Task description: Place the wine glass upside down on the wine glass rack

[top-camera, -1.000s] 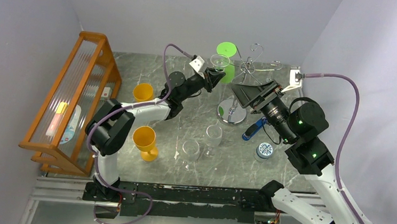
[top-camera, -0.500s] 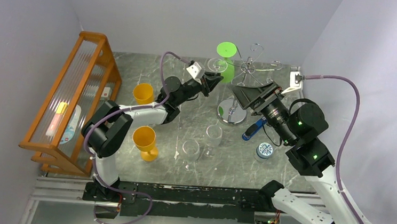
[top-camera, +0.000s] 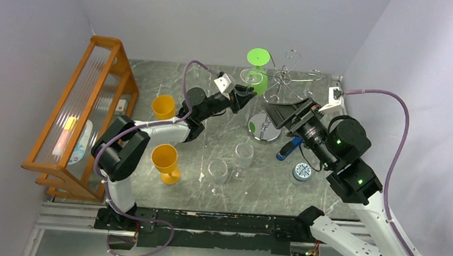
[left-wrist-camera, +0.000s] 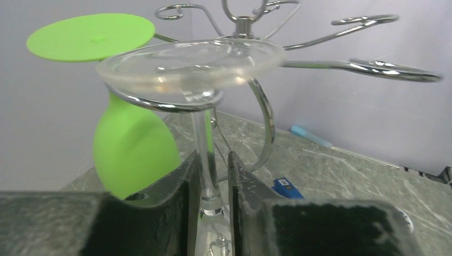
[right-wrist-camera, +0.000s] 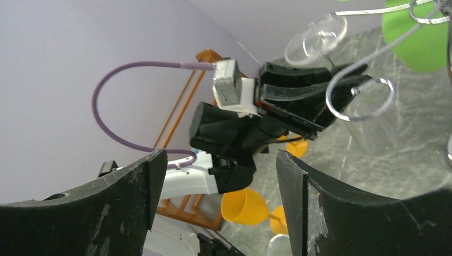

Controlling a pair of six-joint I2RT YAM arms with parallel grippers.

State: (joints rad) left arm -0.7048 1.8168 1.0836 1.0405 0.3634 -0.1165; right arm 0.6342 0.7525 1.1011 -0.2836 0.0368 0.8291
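A clear wine glass (top-camera: 251, 76) hangs upside down on the wine glass rack (top-camera: 265, 130), a chrome wire tree. In the left wrist view the glass's foot (left-wrist-camera: 192, 61) rests on a curled chrome arm (left-wrist-camera: 261, 114) and its stem runs down between my fingers. My left gripper (top-camera: 245, 96) (left-wrist-camera: 209, 170) stands narrowly open around the stem, with a thin gap on the right side. The bowl is hidden below the fingers. A green glass (left-wrist-camera: 136, 144) hangs inverted just behind. My right gripper (top-camera: 283, 111) (right-wrist-camera: 218, 181) is wide open and holds nothing, hovering right of the rack's pole.
Two orange goblets (top-camera: 163, 105) (top-camera: 165, 158) and two upright clear glasses (top-camera: 243, 154) (top-camera: 217, 171) stand on the marble table. An orange wooden slatted rack (top-camera: 81, 116) lines the left wall. A blue item (top-camera: 288, 148) and a round tin (top-camera: 301, 170) lie near the rack's base.
My left gripper carried the glass slightly right and down onto the chrome arm, then its fingers eased apart off the stem. The right arm barely moved.
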